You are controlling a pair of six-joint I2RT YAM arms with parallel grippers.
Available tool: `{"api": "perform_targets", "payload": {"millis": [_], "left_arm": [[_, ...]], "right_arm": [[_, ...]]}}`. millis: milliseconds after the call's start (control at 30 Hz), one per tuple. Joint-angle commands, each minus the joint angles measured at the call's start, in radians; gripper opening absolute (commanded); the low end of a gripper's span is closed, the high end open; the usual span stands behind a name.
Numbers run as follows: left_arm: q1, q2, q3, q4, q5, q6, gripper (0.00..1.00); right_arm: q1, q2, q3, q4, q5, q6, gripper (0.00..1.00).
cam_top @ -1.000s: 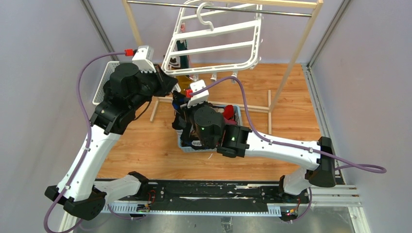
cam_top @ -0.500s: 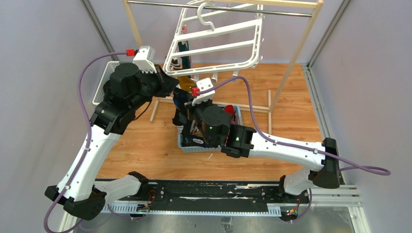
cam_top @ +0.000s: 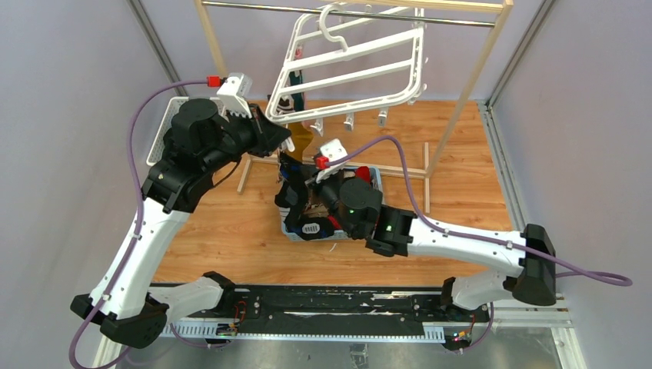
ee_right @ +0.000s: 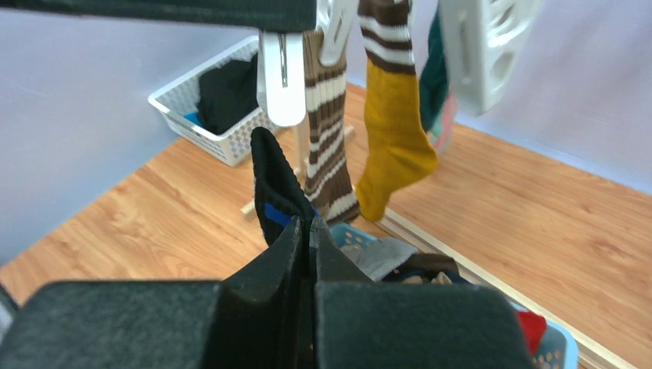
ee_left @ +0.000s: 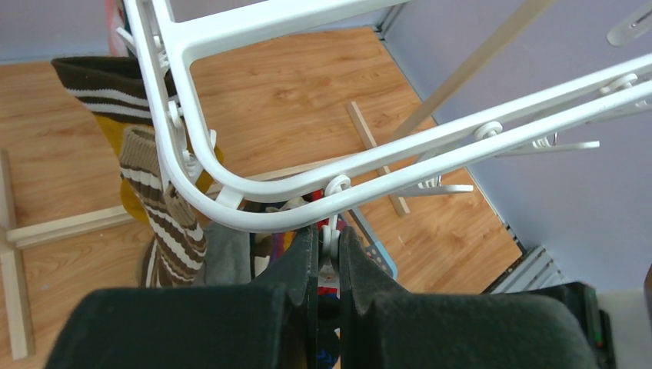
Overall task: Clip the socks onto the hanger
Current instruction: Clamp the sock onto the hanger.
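The white hanger [cam_top: 354,58] hangs tilted from the rack rail. My left gripper [ee_left: 328,234] is shut on one of its small white clips [ee_left: 331,247], just under the frame's curved rim [ee_left: 254,211]. My right gripper [ee_right: 310,227] is shut on a black sock with a blue band [ee_right: 271,184]. That sock's top stands just below a white clip [ee_right: 281,77]. A brown-and-cream striped sock [ee_right: 327,138] and a mustard sock [ee_right: 392,138] hang clipped beside it. More socks lie in the blue basket [cam_top: 374,181].
A white basket [cam_top: 171,123] with a black garment stands at the back left. The wooden rack's feet [cam_top: 400,171] cross the floor behind the blue basket, and its right post [cam_top: 461,84] rises to the right. Other free clips [cam_top: 382,117] dangle from the hanger's near edge.
The hanger has swung right and tilted further, with my left gripper following on the clip. My right arm has drawn back a little and to the right and lowered the black sock under the clip.
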State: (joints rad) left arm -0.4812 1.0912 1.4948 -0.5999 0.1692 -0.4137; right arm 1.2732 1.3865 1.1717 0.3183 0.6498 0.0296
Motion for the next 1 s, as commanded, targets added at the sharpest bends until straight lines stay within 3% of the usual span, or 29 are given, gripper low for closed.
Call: {"api": "perform_targets", "payload": {"millis": [0,267,967], "left_arm": [[-0.005,0.012,0.038,-0.014,0.135,0.066,0.0],[-0.005,0.033,0.061,-0.046,0.23,0.111,0.0],[-0.005,0.041,0.094,-0.05,0.245,0.121,0.0]], "right_arm": [[-0.026,-0.107,-0.06,0.149,-0.159,0.0,0.0],[-0.058,-0.149,-0.072,0.15,-0.203,-0.008,0.0],[-0.108,-0.121,-0.039,0.073,-0.226,-0.054,0.0]]}}
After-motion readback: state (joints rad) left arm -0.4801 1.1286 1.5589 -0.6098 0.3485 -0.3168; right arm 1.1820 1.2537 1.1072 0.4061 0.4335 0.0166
